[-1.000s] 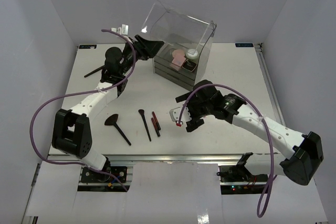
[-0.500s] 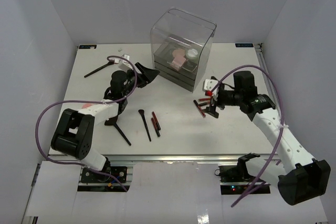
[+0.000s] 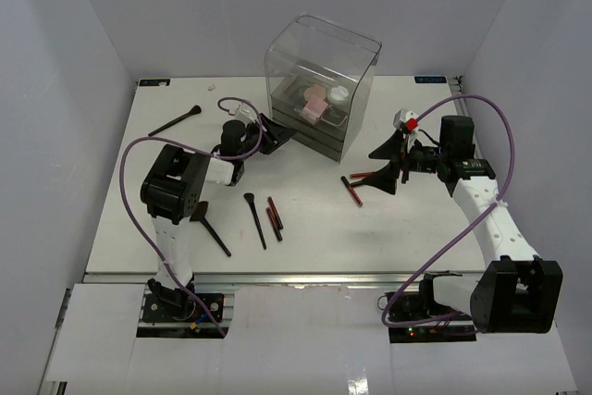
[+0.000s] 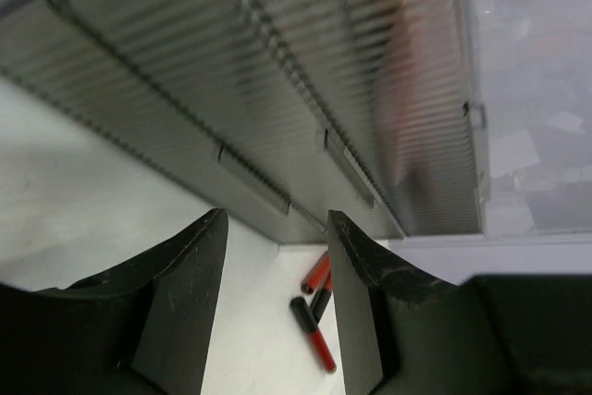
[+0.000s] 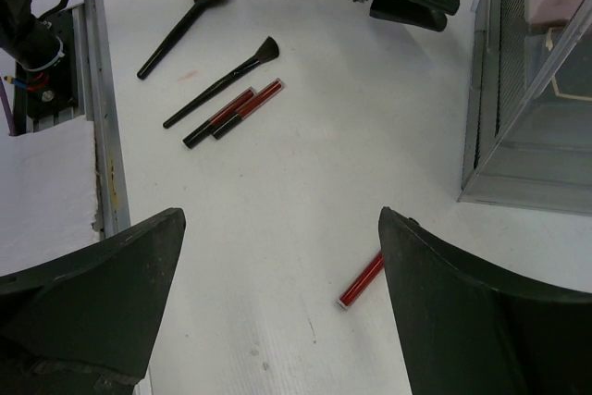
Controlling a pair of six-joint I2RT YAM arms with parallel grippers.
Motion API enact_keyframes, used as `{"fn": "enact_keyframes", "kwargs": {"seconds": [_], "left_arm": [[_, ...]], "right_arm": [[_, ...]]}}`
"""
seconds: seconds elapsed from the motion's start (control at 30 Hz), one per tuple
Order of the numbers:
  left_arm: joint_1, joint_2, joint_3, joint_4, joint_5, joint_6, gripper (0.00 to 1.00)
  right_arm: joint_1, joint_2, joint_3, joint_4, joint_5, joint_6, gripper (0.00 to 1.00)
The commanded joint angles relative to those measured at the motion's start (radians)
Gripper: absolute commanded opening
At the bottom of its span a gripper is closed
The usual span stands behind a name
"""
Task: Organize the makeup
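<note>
A: Where is the makeup now?

B: Part of it is already inside the clear box at the upper centre of the top view: pink compacts and a small white jar. The rest lies on the table. A fan brush, a thin brush and a pair of sticks are at the lower left of centre. A long brush is at the upper left. More sticks are right of centre.

A: And the claws?

B: Both are released and hold nothing. The left claw is just beside the box's drawers. The right claw hangs near the sticks right of centre. I judge that all brushes and sticks are left to do.
</note>
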Motion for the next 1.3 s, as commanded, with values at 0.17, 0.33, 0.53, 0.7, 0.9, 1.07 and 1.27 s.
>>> {"fn": "enact_keyframes", "kwargs": {"seconds": [0.17, 0.33, 0.53, 0.7, 0.9, 1.07, 1.27], "left_arm": [[0.000, 0.097, 0.152, 0.135, 0.013, -0.088, 0.54], [-0.001, 0.128, 0.182, 0.136, 0.016, -0.101, 0.52], [-0.008, 0.146, 0.206, 0.132, 0.027, -0.115, 0.42], [-0.009, 0.134, 0.180, 0.148, 0.045, -0.130, 0.28], [-0.005, 0.072, 0.101, 0.165, 0.071, -0.125, 0.19], [0.008, -0.053, -0.035, 0.152, 0.090, -0.074, 0.15], [0.012, -0.238, -0.258, 0.132, 0.093, -0.005, 0.16]], "right_arm": [[-0.021, 0.005, -0.034, 0.032, -0.067, -0.015, 0.89], [-0.023, 0.007, -0.036, 0.032, -0.068, -0.021, 0.88], [-0.023, 0.012, -0.039, 0.034, -0.066, -0.020, 0.88], [-0.024, 0.014, -0.039, 0.034, -0.066, -0.020, 0.87], [-0.027, 0.018, -0.043, 0.034, -0.046, -0.020, 0.87], [-0.030, 0.018, -0.048, 0.033, -0.024, -0.021, 0.86], [-0.030, 0.023, -0.058, 0.031, 0.034, -0.042, 0.86]]}}
